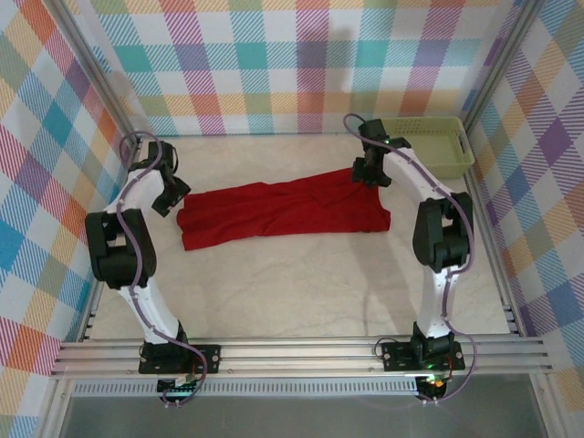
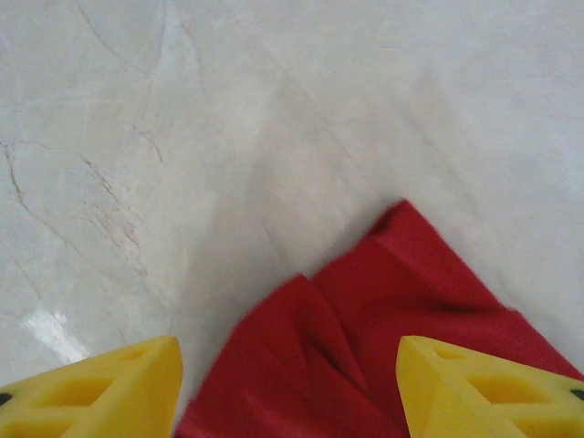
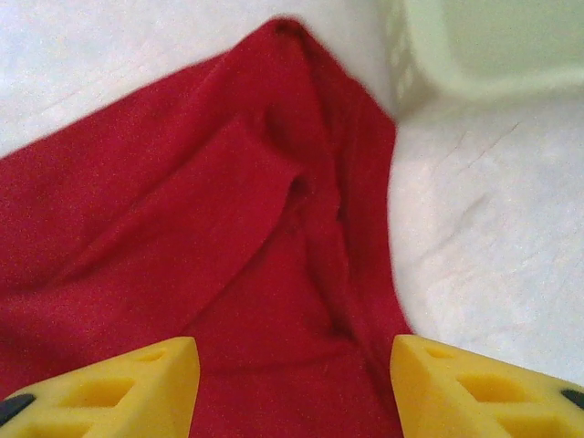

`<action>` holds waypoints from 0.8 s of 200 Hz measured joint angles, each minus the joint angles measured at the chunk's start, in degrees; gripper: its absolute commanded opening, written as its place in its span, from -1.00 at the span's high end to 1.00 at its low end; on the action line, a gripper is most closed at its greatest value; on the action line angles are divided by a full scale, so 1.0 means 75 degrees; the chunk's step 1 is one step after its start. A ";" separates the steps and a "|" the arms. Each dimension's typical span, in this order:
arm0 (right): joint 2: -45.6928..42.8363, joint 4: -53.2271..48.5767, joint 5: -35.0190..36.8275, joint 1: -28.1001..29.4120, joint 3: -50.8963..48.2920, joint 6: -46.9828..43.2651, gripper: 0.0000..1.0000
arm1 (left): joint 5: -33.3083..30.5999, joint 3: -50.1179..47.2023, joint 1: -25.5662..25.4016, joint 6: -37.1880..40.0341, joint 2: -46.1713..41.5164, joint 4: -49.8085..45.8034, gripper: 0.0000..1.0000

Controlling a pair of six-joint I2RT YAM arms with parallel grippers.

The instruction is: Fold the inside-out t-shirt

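The deep-red inside-out t-shirt lies folded into a long band across the middle of the table. My left gripper hovers at its left end, and my right gripper at its far right end. In the left wrist view the yellow fingertips stand apart over a corner of the red cloth, nothing pinched between them. The right wrist view shows yellow fingertips spread wide above wrinkled red cloth, which lies loose under them.
A pale green plastic basket stands at the back right, close to my right gripper, its corner also seen as a green basket wall. Plaid walls enclose the pale tabletop. A metal rail runs along the near edge.
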 measured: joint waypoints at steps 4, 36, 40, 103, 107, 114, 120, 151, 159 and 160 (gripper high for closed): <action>-0.0093 0.0055 -0.0111 0.0038 -0.0105 0.0017 -0.20 | 0.0023 -0.0055 -0.0076 0.0023 -0.0146 0.0035 -0.26; -0.0090 0.0475 -0.0764 0.0274 -0.0361 0.0294 -0.21 | 0.0635 -0.0187 -0.0848 0.0146 -0.0227 0.0542 -0.21; -0.0038 0.0516 -0.0816 0.0294 -0.0376 0.0323 -0.21 | 0.0743 -0.0213 -0.0935 0.0163 -0.0137 0.0635 -0.21; 0.0621 0.0804 -0.0979 -0.0073 -0.1218 0.0892 -0.50 | 0.1268 -0.0248 -0.0740 0.0315 0.1259 0.1037 -0.26; 0.0621 0.0804 -0.0953 -0.0105 -0.1291 0.0909 -0.55 | 0.1274 -0.0224 -0.0705 0.0332 0.1265 0.1087 -0.26; 0.0621 0.0807 -0.0918 -0.0160 -0.1405 0.0941 -0.61 | 0.1300 -0.0210 -0.0624 0.0358 0.1320 0.1169 -0.28; 0.0621 0.0825 -0.0877 -0.0192 -0.1475 0.0938 -0.68 | 0.1332 -0.0198 -0.0565 0.0367 0.1355 0.1192 -0.29; 0.0504 0.0918 -0.0510 -0.0277 -0.1507 0.0880 -0.96 | 0.1463 -0.0178 -0.0460 0.0376 0.1364 0.1300 -0.34; 0.0501 0.0898 -0.0391 -0.0277 -0.1483 0.0854 -0.99 | 0.1463 -0.0178 -0.0455 0.0382 0.1361 0.1326 -0.35; 0.0501 0.0895 -0.0382 -0.0277 -0.1480 0.0851 -1.00 | 0.1463 -0.0178 -0.0455 0.0382 0.1361 0.1329 -0.35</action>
